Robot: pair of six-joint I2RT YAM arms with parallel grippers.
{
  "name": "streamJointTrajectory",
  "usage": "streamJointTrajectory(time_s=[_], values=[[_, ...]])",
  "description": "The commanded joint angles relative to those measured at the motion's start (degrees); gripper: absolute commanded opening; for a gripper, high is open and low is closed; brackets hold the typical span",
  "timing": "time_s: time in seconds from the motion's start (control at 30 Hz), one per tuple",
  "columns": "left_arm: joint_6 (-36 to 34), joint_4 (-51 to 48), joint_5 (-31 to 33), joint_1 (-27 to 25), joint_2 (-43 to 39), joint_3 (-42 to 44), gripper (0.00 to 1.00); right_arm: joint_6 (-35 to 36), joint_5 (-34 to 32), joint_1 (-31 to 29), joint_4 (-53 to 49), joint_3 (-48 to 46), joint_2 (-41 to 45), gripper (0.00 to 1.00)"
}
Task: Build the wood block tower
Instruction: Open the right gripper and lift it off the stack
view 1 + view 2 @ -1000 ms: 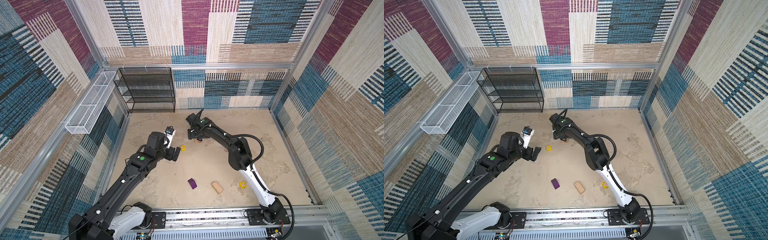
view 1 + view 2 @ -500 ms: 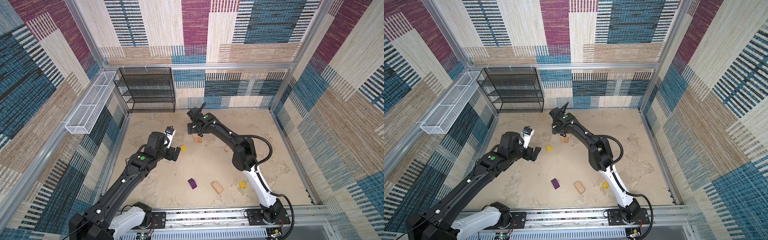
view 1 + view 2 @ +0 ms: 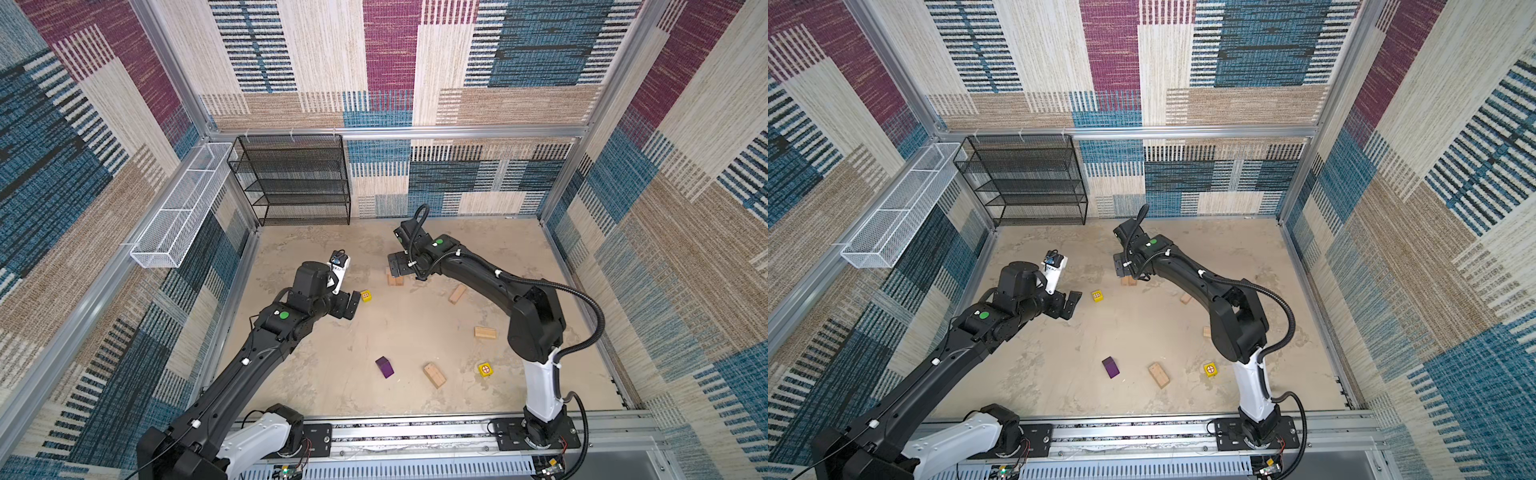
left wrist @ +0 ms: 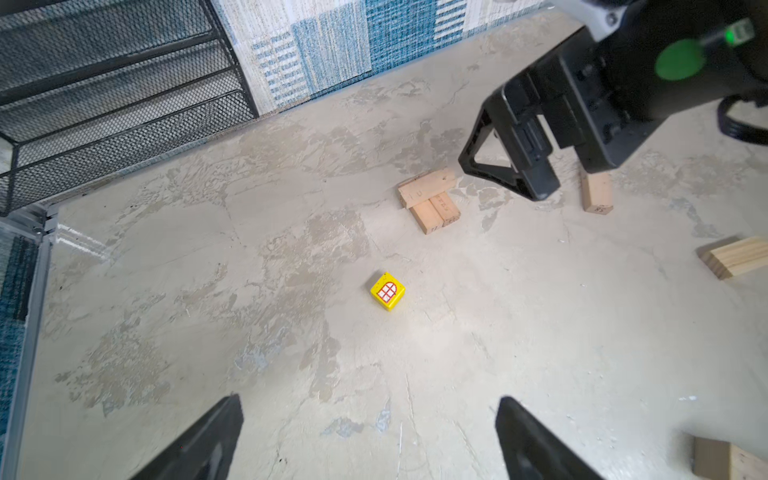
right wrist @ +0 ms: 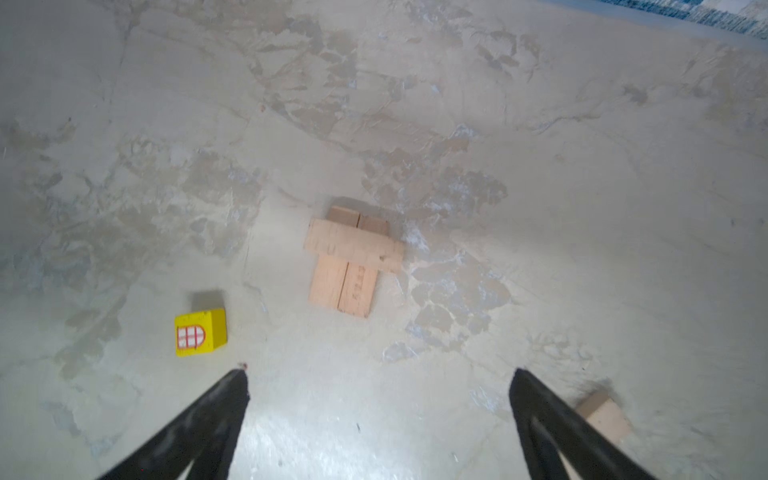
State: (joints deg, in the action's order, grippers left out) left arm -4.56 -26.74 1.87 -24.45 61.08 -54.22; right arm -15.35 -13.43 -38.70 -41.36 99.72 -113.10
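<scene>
Black wire shelf (image 3: 291,178) fills the back left corner and the white basket (image 3: 183,199) hangs on the left wall, both well clear of the blocks. My right gripper (image 5: 378,382) hangs wide open and empty over the tower (image 5: 353,257), hiding part of it in both top views. The tower is two bricks side by side with one crossed on top. Left gripper (image 4: 370,415) is spread wide too, holding nothing, with a yellow cube (image 4: 387,291) between it and the tower. Three loose bricks (image 3: 457,294), the purple block (image 3: 385,367) and another yellow cube (image 3: 485,369) lie scattered nearer the front.
</scene>
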Motion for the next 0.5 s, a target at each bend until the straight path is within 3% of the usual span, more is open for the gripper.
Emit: streamJointTrajectory(time_s=[0.0, 0.17, 0.3, 0.47], values=[[-1.87, 1.55, -8.57, -0.07, -0.32, -0.80, 0.99, 9.25, -0.04, -0.07, 10.31, -7.42, 5.96, 1.00], [-4.29, 4.43, -18.65, -1.15, -1.00, -0.72, 0.99, 19.88, 3.81, 0.61, 20.09, -23.00, 16.77, 1.00], [-7.15, 7.62, -22.85, -3.97, -0.79, -0.28, 1.00, 28.64, 20.94, 2.06, 25.81, -32.72, 24.60, 1.00], [-11.70, 12.29, -28.16, -6.89, 1.19, 0.39, 1.00, 34.20, 30.23, 3.89, 28.04, -39.72, 30.77, 1.00]])
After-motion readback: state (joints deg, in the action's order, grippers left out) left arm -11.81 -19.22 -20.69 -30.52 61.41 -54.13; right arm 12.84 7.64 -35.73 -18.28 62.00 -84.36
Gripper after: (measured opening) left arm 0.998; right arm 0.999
